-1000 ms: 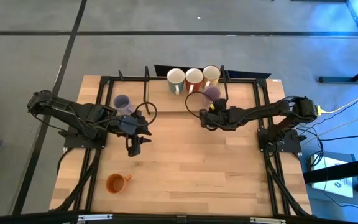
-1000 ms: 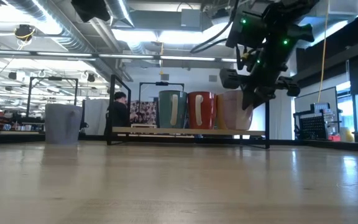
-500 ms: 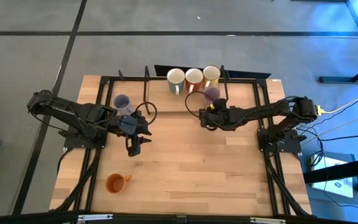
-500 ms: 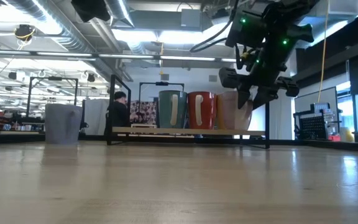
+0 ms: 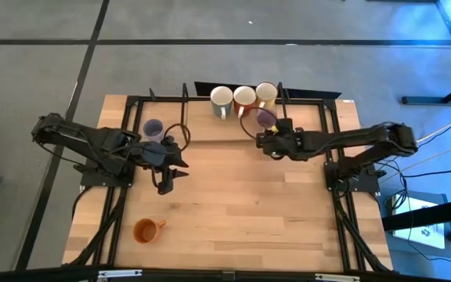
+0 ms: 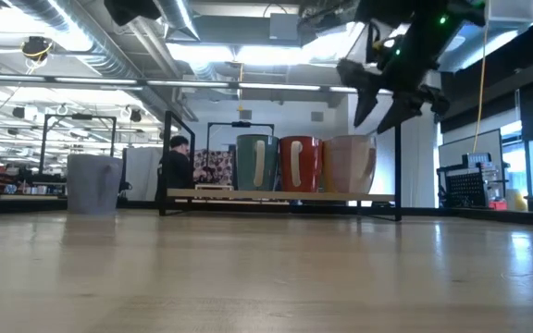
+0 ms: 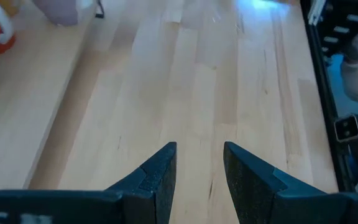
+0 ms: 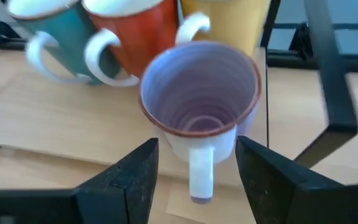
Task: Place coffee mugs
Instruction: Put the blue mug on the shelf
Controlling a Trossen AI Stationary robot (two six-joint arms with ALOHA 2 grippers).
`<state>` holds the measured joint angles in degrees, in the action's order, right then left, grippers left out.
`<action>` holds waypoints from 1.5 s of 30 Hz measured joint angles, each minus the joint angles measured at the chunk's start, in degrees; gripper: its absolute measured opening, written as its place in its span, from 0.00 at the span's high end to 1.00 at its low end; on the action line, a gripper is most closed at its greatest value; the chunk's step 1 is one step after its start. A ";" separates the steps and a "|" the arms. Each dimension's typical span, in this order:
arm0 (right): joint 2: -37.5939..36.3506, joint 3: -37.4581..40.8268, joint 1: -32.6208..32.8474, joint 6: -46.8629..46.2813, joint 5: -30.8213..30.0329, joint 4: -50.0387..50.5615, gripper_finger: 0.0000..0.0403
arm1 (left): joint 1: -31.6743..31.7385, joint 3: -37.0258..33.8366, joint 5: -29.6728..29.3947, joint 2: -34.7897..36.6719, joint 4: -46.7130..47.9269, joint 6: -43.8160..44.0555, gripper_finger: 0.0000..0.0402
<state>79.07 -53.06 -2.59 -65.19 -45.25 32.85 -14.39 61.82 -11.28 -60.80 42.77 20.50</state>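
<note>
The orange mug (image 5: 146, 229) is standing alone near the front of the wooden tabletop (image 5: 233, 219). A lavender mug (image 5: 153, 129) is sitting toward the back left, beside the left gripper (image 5: 165, 185), whose jaws are hanging apart over bare wood, grasping nothing. Three mugs, teal (image 5: 221, 100), red (image 5: 244, 98) and yellow (image 5: 266, 93), are lining the back rack. The second lavender mug (image 8: 199, 106) is standing empty before them; the right gripper (image 8: 194, 177) is flanking its handle, jaws released.
</note>
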 joint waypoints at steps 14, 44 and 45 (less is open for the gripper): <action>-10.21 0.02 5.16 19.95 -6.47 -10.39 0.50 | 5.65 0.00 -8.74 10.89 6.31 3.38 0.68; -11.34 0.04 24.87 36.31 -1.60 -27.21 0.50 | 55.00 -14.64 9.40 8.65 21.53 -7.17 0.50; -11.34 0.04 24.87 36.30 -1.60 -27.20 0.50 | 55.20 -14.64 9.32 7.99 20.90 -8.31 0.50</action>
<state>67.72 -53.01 22.28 -28.89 -46.85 5.65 40.81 47.18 -1.96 -52.81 63.66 12.19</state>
